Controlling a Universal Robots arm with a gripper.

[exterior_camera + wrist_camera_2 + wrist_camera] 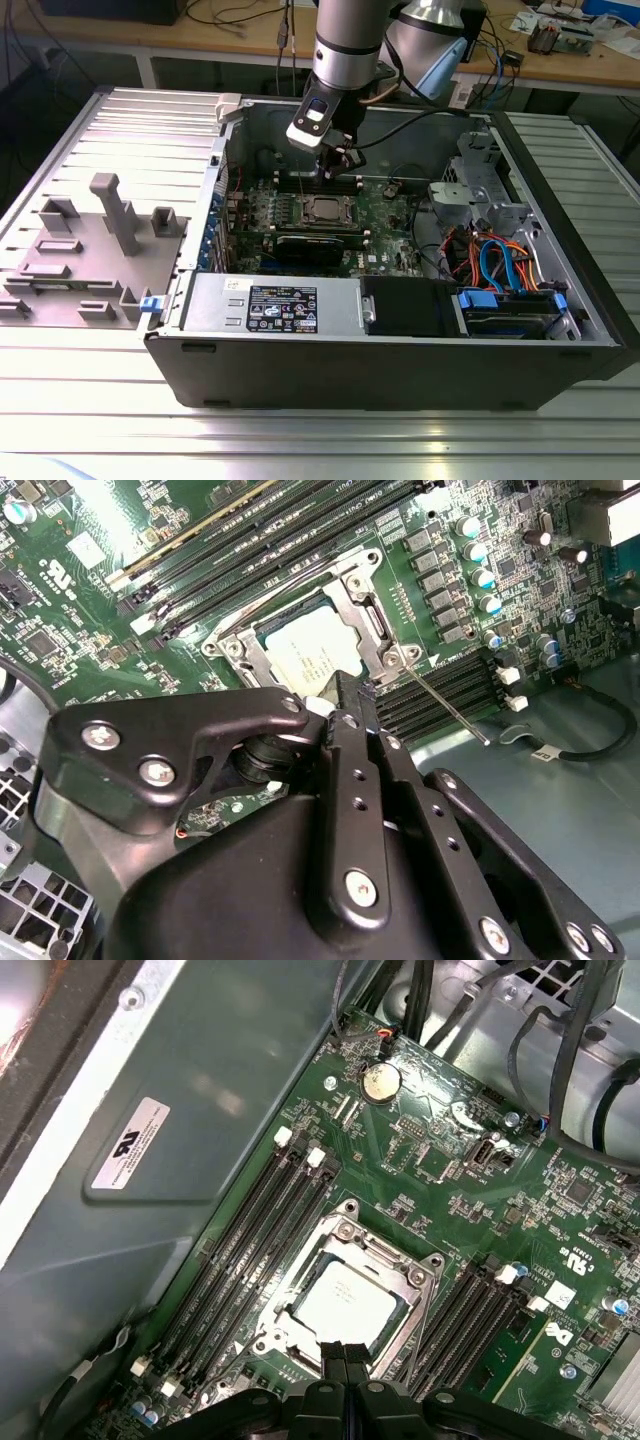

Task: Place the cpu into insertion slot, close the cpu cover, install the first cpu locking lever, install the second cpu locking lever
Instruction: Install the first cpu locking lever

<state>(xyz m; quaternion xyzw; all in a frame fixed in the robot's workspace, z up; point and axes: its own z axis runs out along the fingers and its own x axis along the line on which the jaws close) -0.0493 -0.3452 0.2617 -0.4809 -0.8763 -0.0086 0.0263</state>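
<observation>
Gripper is clenched on nothing, tips just over the edge of the cpu cover. The cover lies flat around the cpu, 6 o'clock from the gripper in the exterior view, inside the open computer case. Case wall has a white sticker I can't read; second wrist view catches a thin lever beside the cover.

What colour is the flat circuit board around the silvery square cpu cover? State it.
The flat circuit board is green, clearest in the first wrist view.
</observation>
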